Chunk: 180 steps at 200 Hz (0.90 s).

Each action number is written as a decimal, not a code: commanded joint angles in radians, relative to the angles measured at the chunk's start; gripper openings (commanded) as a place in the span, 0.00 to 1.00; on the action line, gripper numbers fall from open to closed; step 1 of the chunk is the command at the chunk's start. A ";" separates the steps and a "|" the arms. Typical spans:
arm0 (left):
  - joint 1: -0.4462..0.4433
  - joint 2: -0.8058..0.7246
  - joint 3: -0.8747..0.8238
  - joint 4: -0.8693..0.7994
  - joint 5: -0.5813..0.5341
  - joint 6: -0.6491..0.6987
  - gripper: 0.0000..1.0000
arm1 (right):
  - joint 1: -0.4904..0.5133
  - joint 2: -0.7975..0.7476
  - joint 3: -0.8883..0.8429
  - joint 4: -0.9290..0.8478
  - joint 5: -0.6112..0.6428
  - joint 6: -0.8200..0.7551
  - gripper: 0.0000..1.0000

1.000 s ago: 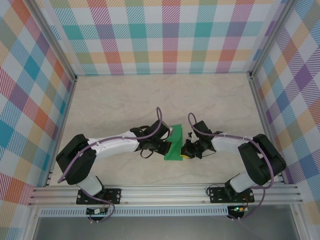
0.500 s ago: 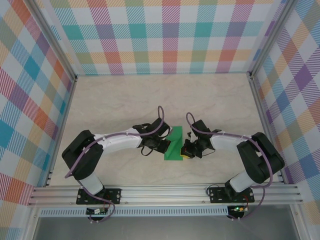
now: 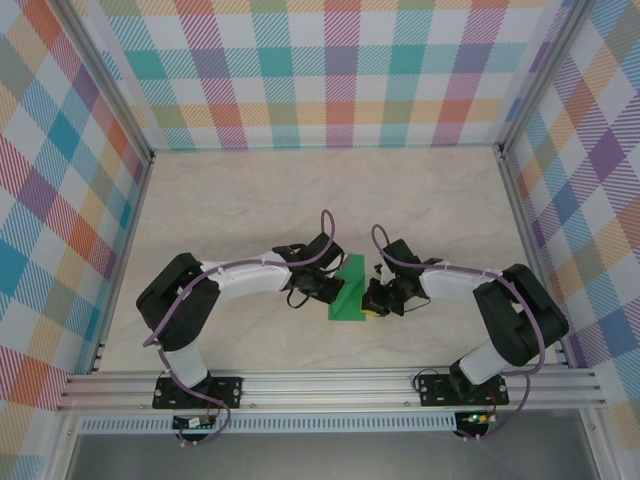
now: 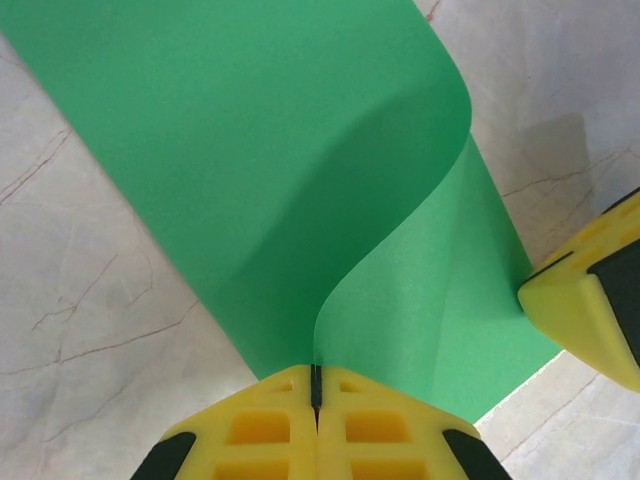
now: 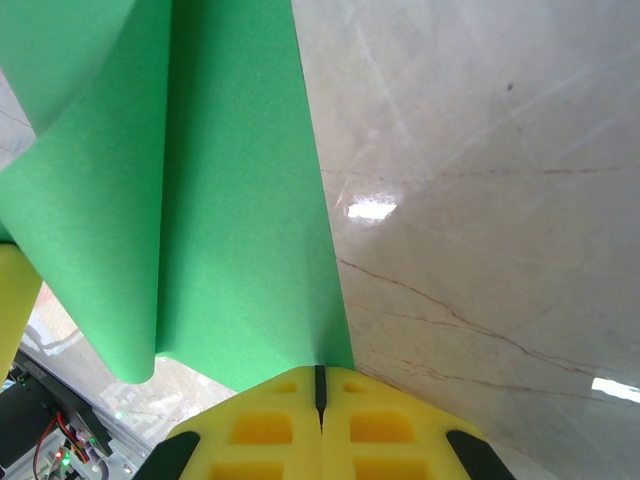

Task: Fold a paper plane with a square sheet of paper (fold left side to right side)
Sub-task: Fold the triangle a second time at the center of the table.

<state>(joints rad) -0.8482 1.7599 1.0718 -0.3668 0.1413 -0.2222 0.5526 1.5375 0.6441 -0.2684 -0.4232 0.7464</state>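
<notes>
The square sheet of paper (image 3: 349, 292) is bright green and lies partly folded as a narrow strip on the table's near middle. My left gripper (image 3: 333, 291) is at its left side. In the left wrist view the left gripper (image 4: 317, 385) is shut on the edge of a flap of the sheet (image 4: 300, 170) that curls up off the layer below. My right gripper (image 3: 371, 298) is at the strip's right side. In the right wrist view the right gripper (image 5: 320, 385) is shut on the sheet's (image 5: 230, 230) right edge. A paper plane is out of view.
The marble table (image 3: 250, 200) is enclosed by plaid walls (image 3: 330, 70) at the back and both sides. An aluminium rail (image 3: 330, 385) carrying both arm bases runs along the near edge. The right gripper's yellow finger (image 4: 590, 310) sits close beside the paper's right edge.
The left arm's elbow and shoulder have swung to the right, and its gripper has edged right with the lifted flap. The right arm has barely moved.
</notes>
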 commanded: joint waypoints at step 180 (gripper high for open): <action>0.015 0.058 0.049 -0.009 -0.037 0.024 0.00 | 0.009 0.023 0.014 -0.055 0.033 -0.024 0.03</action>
<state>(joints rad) -0.8452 1.8057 1.0962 -0.3653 0.1204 -0.2115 0.5549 1.5421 0.6540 -0.2825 -0.4191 0.7429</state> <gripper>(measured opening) 0.044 0.045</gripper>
